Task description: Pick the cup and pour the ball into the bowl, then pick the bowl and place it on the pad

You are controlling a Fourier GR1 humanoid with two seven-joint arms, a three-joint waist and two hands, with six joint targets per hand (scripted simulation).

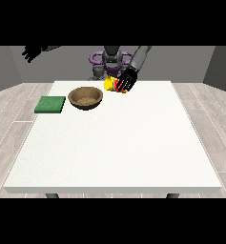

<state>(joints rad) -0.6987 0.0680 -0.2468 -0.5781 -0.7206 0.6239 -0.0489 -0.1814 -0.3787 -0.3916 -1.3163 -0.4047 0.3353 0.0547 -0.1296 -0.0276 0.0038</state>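
Hand at view's right (127, 80) wraps its fingers round the yellow cup (109, 84), tipped on its side, mouth toward the bowl (86, 97). Bowl sits just beside, view-left of cup; pad (50, 104) beyond it. Other hand (32, 52) raised, well apart, fingers spread. Ball not visible.

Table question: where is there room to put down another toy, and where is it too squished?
The white table is bare across its whole near half, from the wooden bowl down to the near edge, and along the view's right side. It is crowded at the far edge: the green pad, the bowl, and the hand at the view's right wrapped round the yellow cup.
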